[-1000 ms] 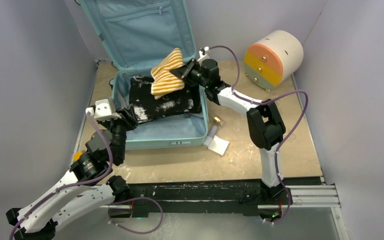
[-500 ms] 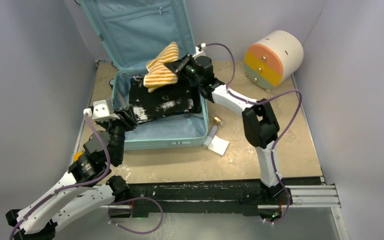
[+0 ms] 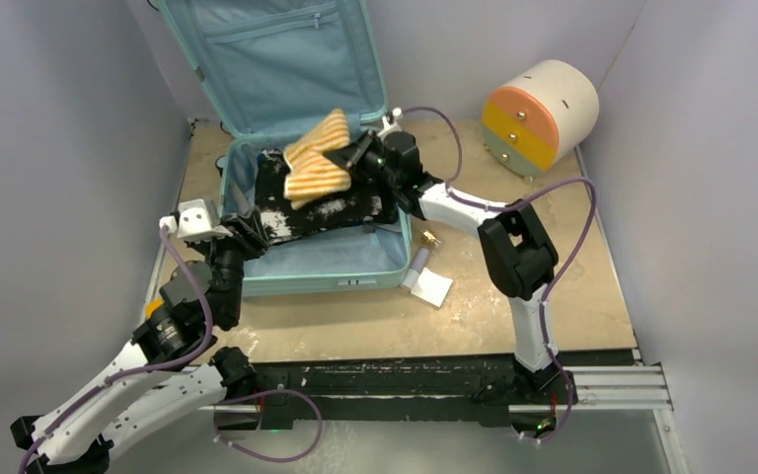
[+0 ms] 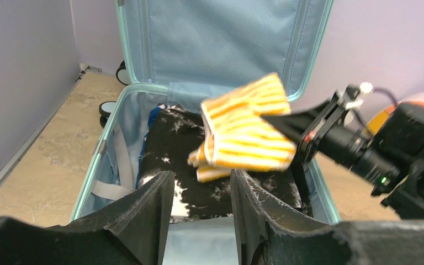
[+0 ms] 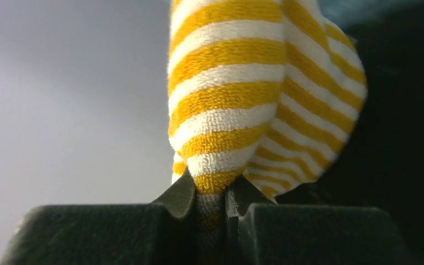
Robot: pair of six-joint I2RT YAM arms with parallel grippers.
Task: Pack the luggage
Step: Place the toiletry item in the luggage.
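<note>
Clamped on striped towel: right jaws, now lower and further left over black garment inside open luggage. At luggage's near-left corner, left jaws parted, seemingly empty. Drawer unit well apart on surface.

Left arm: slopes up and forward from the near-left base, elbow bent, wrist angled in towards the right.
Left gripper: two dark fingers parted, a clear gap, nothing between them.
Right arm: upright from its base, sharp bend at the elbow, forearm stretched far forward and to the left.
Right gripper: jaws pinched tight on a fold of striped cloth, which stands out past the fingertips.
</note>
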